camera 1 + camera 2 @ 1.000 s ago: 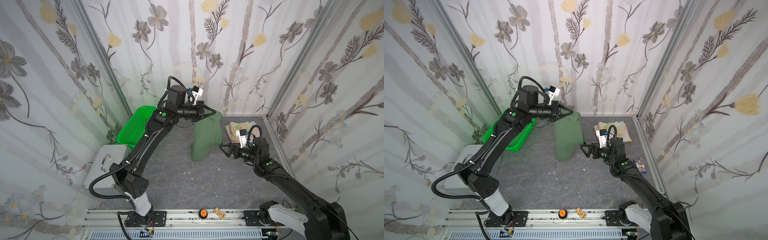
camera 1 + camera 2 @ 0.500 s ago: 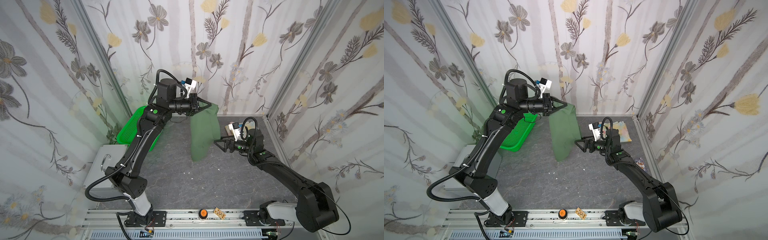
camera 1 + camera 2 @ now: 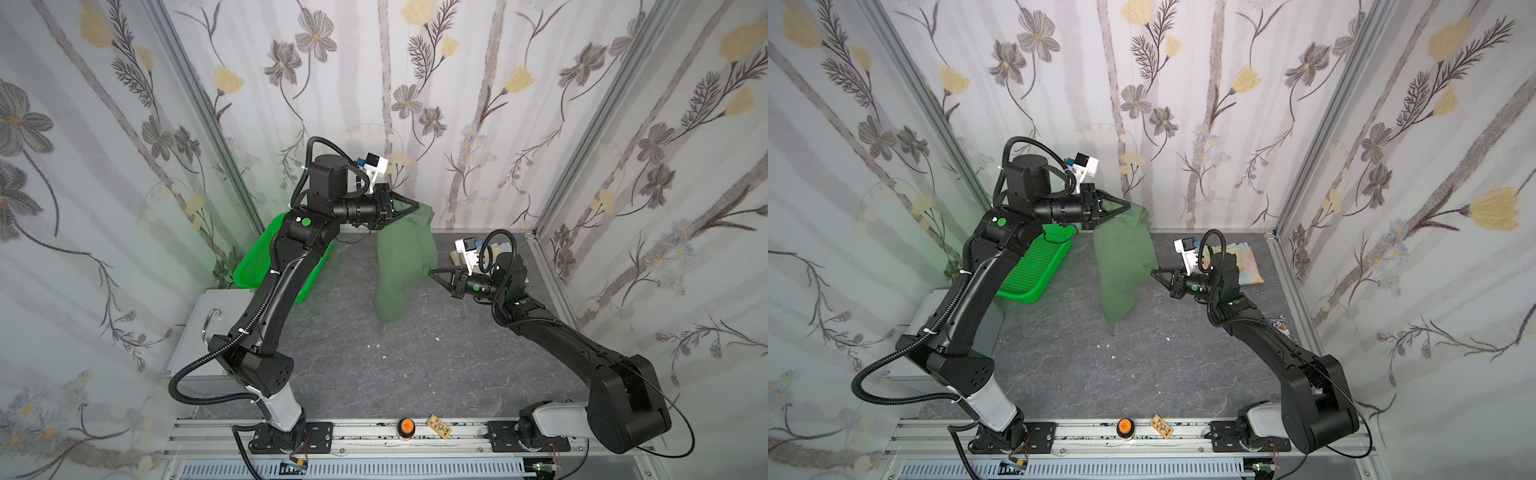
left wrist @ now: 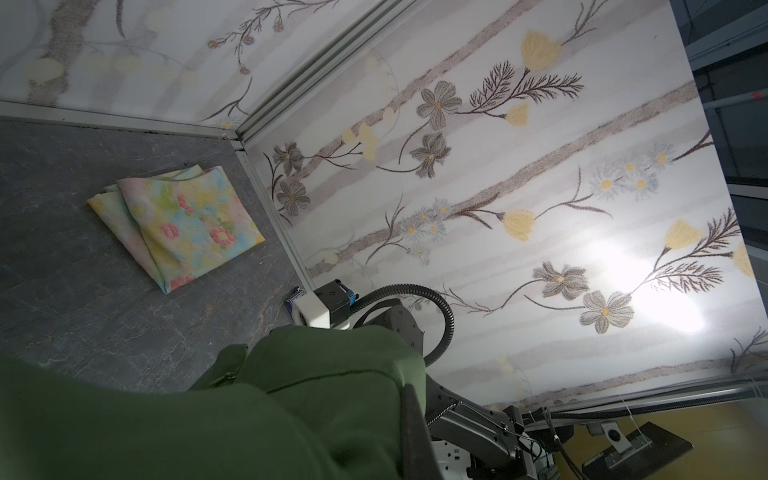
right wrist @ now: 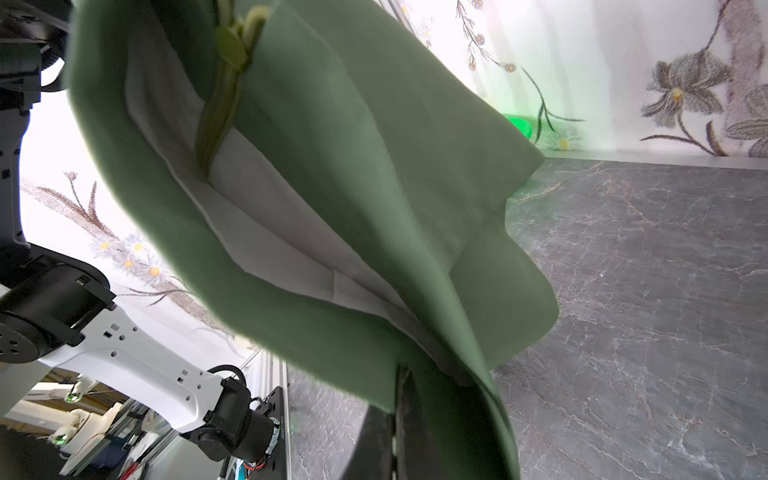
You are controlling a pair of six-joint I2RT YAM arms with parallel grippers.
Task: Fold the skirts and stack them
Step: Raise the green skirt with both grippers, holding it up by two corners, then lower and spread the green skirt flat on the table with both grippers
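In both top views the dark olive green skirt (image 3: pixel 399 266) (image 3: pixel 1121 270) hangs over the grey table, its lower corner near the surface. My left gripper (image 3: pixel 417 205) (image 3: pixel 1128 204) is shut on its top corner, high near the back wall. In the left wrist view the cloth (image 4: pixel 208 415) covers one finger (image 4: pixel 415 432). My right gripper (image 3: pixel 431 272) (image 3: pixel 1153 272) is shut on the skirt's right edge, about halfway down. Its fingertips (image 5: pixel 395 395) vanish into the green cloth (image 5: pixel 353 166). The folded floral skirt (image 3: pixel 1246 266) (image 4: pixel 183 220) lies flat in the back right corner.
A bright green mesh basket (image 3: pixel 257 266) (image 3: pixel 1034 270) leans at the back left, under the left arm. A metal box with a handle (image 3: pixel 199 324) stands left of the table. An orange button (image 3: pixel 406 426) and a small card (image 3: pixel 439 428) sit on the front rail.
My right gripper has moved left to the skirt's edge and gone from open to shut. The left gripper has lifted the skirt slightly up and back.
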